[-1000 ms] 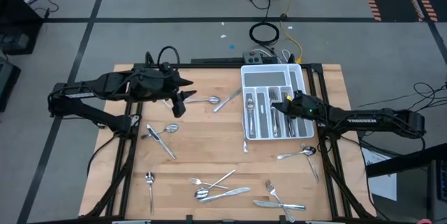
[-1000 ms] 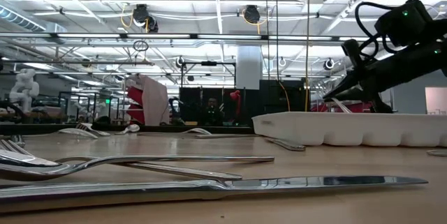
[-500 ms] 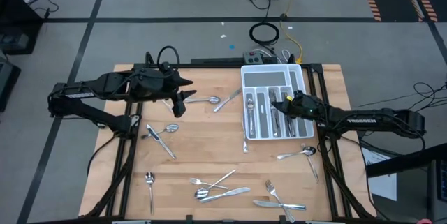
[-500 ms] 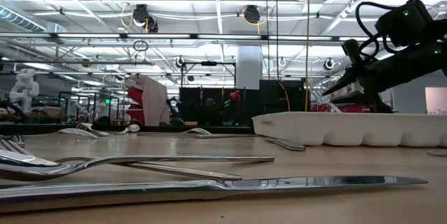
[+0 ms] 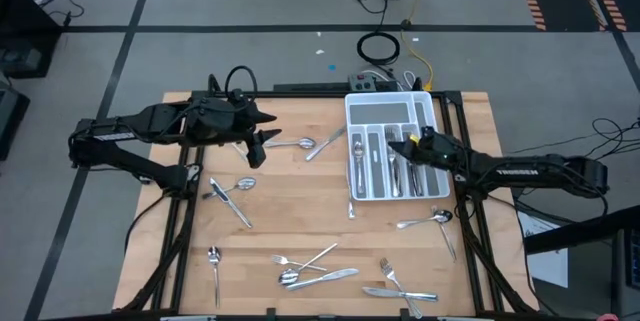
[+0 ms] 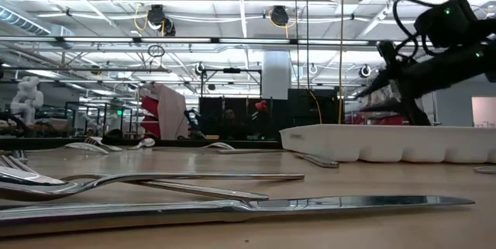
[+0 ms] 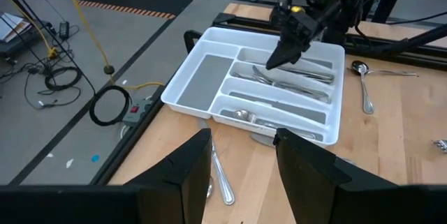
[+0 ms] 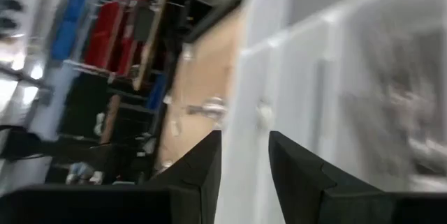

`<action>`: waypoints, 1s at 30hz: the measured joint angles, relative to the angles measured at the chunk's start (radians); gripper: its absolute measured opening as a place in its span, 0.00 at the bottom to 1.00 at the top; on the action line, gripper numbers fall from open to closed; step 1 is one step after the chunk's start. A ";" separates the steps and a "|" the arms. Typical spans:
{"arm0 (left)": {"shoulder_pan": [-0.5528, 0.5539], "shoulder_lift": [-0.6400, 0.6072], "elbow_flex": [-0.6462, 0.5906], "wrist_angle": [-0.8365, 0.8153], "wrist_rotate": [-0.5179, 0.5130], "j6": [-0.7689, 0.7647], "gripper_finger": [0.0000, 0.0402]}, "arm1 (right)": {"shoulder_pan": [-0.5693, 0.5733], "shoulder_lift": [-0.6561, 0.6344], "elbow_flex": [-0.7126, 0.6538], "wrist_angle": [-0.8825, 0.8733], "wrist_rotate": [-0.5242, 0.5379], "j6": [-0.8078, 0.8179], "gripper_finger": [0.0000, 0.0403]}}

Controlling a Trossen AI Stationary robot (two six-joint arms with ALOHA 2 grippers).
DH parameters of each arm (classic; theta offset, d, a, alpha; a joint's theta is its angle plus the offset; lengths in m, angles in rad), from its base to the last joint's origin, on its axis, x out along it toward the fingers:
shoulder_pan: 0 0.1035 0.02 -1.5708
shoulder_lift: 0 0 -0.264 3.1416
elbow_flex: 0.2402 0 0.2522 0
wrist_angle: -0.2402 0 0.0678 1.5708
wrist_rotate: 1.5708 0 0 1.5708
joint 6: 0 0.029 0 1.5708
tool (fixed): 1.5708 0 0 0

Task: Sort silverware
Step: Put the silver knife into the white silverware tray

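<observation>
**Over the tray: right gripper parted, empty**

Above the white tray, your right gripper hangs spread, holding nothing. Left gripper waits spread at ten o'clock on the worktop. Silverware lies scattered toward six o'clock: stiff, light, slippery; pinch mid-handle. "TROSSEN" marks the right arm.

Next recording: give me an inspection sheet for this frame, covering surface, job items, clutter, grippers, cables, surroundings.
Surface: wooden table.
Job's things: white cutlery tray holds several pieces; loose silverware is scattered over the table.
Clutter: nothing seen.
Grippers: right gripper above the tray, fingers apart, empty; left gripper open over the table, holding nothing.
Cables: coiled black cable and power strip on the floor behind the table.
Surroundings: grey floor, workshop beyond.
</observation>
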 joint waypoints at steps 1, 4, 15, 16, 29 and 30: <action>0.000 0.000 0.000 0.000 0.000 0.000 0.41 | 0.000 0.000 0.018 0.006 -0.005 -0.023 0.28; 0.000 0.000 0.000 0.000 0.000 0.000 0.41 | 0.000 0.000 0.094 -0.021 -0.014 -0.119 0.28; 0.040 0.156 0.000 -0.007 -0.064 -0.063 0.41 | 0.001 0.026 0.769 -1.027 0.058 -0.661 0.28; 0.065 0.184 0.000 -0.006 -0.074 -0.111 0.41 | 0.001 0.029 0.823 -1.088 0.085 -0.684 0.28; 0.281 0.656 0.000 0.155 0.236 -0.245 0.41 | 0.001 0.022 1.058 -1.303 0.197 -0.773 0.28; 0.286 0.686 0.000 0.159 0.252 -0.253 0.41 | 0.002 0.022 1.057 -1.323 0.196 -0.772 0.28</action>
